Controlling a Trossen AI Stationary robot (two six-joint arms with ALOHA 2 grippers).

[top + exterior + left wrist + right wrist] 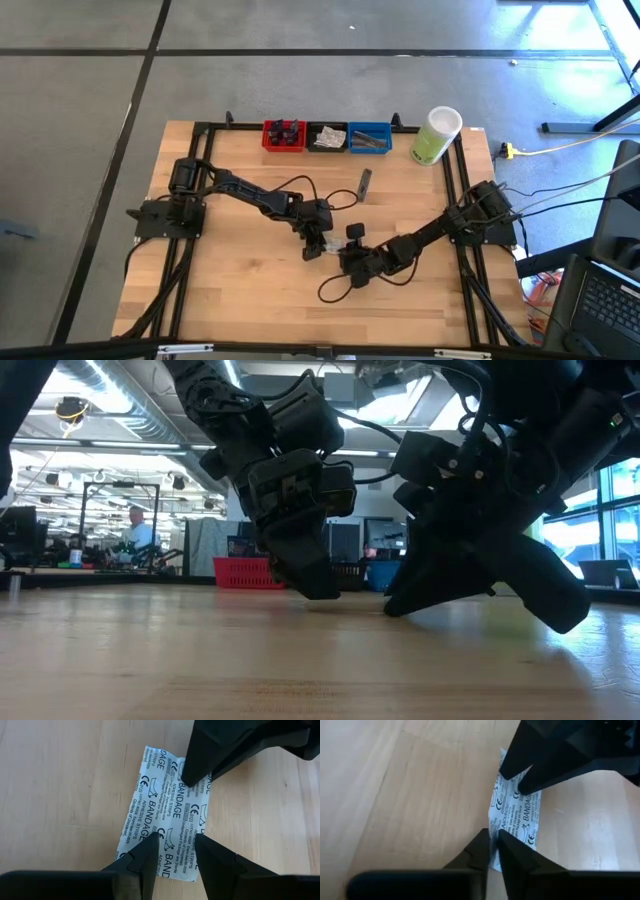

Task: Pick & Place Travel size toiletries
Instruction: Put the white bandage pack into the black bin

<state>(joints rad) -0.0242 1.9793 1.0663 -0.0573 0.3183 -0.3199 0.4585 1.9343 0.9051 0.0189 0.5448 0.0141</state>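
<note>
Table [240, 290]: pale wood planks, black frame rails along its edges, grey floor around it. Along the far edge sit a red bin [283, 135], a black bin [327, 137] and a blue bin [370, 137] in a row, each with small items inside, and a pale-green container [436, 135] with white lid just beside the blue bin. A narrow grey metal-like item lies alone on the wood between the bins and the grippers. Low view shows an open workshop behind the table: ceiling ducts, benches, a seated person [134, 532] far off, bright windows on one side. Both arms meet near the table centre. The bandage packet [167, 815], white with printed text, lies flat on the wood directly under both grippers. Left gripper [173, 851]: fingers part-open, tips straddling one end of the packet; whether they touch it cannot be told. Right gripper [492, 851]: fingers narrow, almost together, tips at the opposite end of the packet, pinching or pressing its edge; the packet is not lifted. Each wrist view shows the other gripper's tips coming down on the packet's far end. In the low view both grippers reach down to table level.
</note>
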